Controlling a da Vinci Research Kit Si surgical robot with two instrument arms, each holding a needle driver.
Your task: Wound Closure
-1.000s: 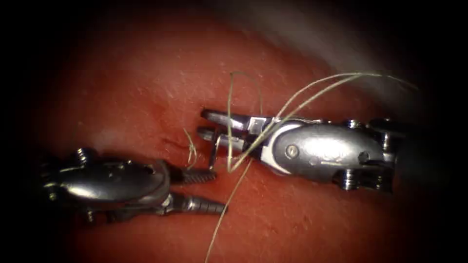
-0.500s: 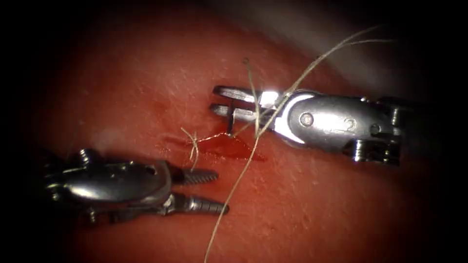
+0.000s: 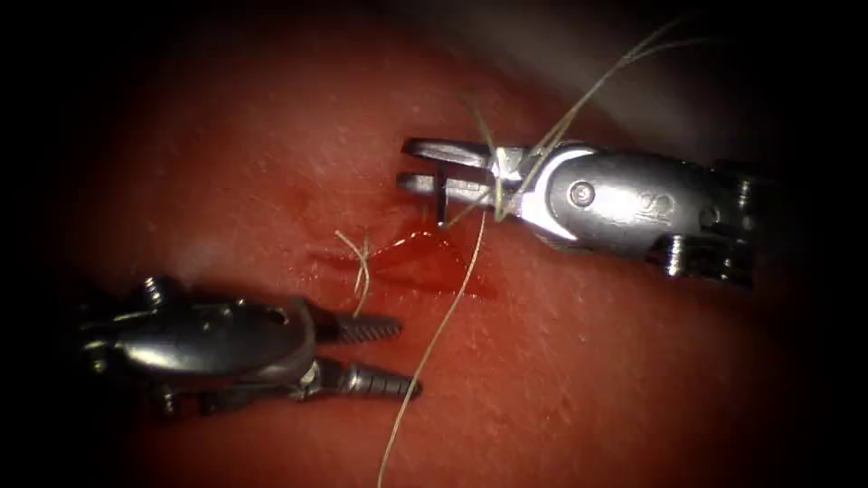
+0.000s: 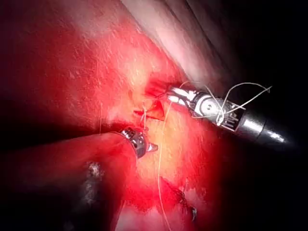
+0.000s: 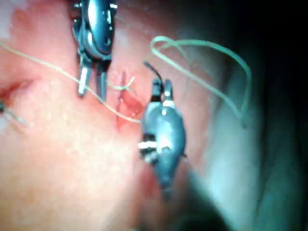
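Note:
The right tool point(image 3: 418, 167) is shut on the dark needle point(image 3: 441, 201), held crosswise between its jaws just above the cut point(image 3: 425, 267). The needle's lower end hangs at the cut's upper edge, and I cannot tell whether its tip is still in the tissue. Pale thread point(image 3: 434, 339) wraps around the right jaws, trails up to the right and runs down past the left tool. The left tool point(image 3: 398, 354) lies below and left of the cut, open and holding nothing. In the right wrist view the needle point(image 5: 153, 72) sticks out beyond the right tool point(image 5: 161, 89).
Red fluid point(image 3: 443, 271) pools in the cut. Short cut thread ends point(image 3: 360, 262) stand at the cut's left end. The tissue point(image 3: 588, 361) falls away into a pale dark edge point(image 3: 579, 63) at the upper right. Loose loops of thread point(image 4: 240, 94) hang over the right tool's shaft.
The right tool has moved up and to the right with the needle, away from the left tool. The cut and red fluid beneath it now show. The left tool has stayed still.

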